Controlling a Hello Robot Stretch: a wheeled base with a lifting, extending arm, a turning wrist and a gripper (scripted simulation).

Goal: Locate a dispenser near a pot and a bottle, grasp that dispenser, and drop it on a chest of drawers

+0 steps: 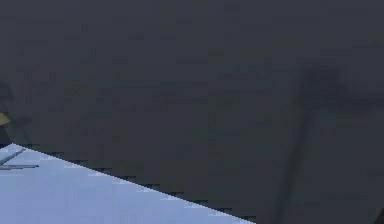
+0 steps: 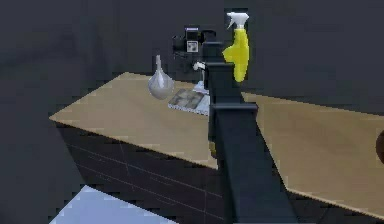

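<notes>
Wooden counter (image 2: 310, 130) under outstretched arm (image 2: 235, 140); cannot tell whether claw (image 2: 186, 45) holds yellow spray bottle (image 2: 238, 52)

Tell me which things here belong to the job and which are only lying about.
For the job:
yellow spray bottle, up beside the arm's far end
gripper; I cannot tell whether it holds anything
wood-topped cabinet, probably the drop place

Lying about:
grey vase on the cabinet
thin booklet beside the vase
</notes>
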